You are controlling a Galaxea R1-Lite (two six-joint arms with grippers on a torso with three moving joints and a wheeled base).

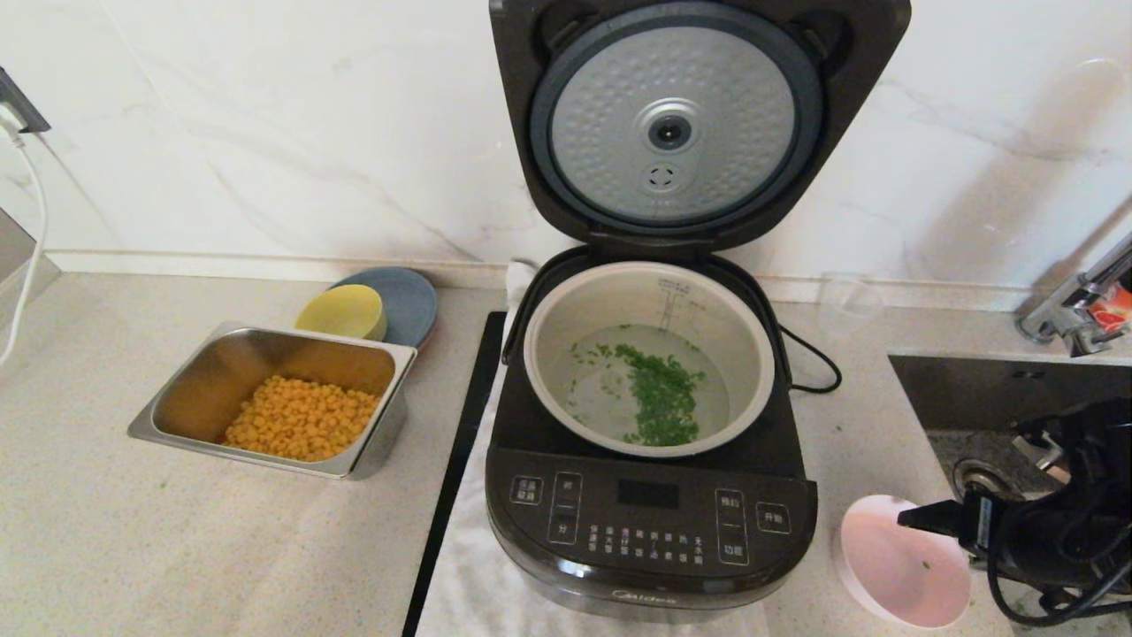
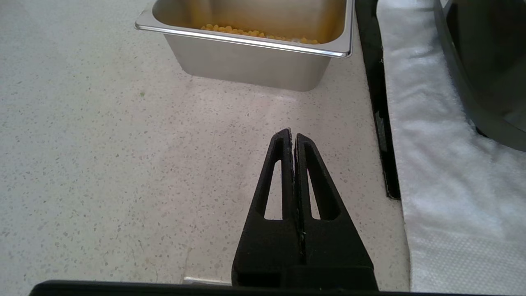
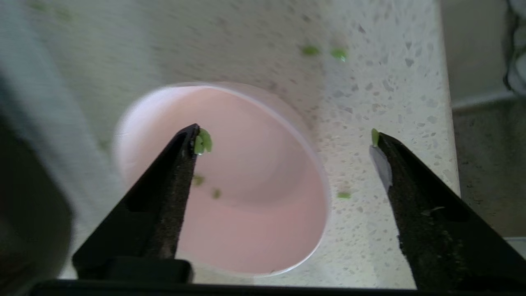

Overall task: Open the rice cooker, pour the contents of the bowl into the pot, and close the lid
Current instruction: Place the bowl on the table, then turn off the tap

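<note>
The rice cooker (image 1: 650, 495) sits at the frame's centre, its lid (image 1: 676, 124) raised upright. Chopped green bits (image 1: 661, 402) lie in the pot (image 1: 648, 358). At lower right, the nearly empty pink bowl (image 1: 902, 566) rests on the worktop (image 1: 133, 531), the right pincer (image 3: 283, 139) spread wide above it. The left pincer (image 2: 293, 137), closed on nothing, hovers near the corn tray (image 2: 246, 61).

1 rice cooker (image 1: 650, 522), 1 pink bowl (image 1: 898, 566), 1 yellow bowl (image 1: 340, 311), 1 steel tray (image 1: 177, 402).
</note>
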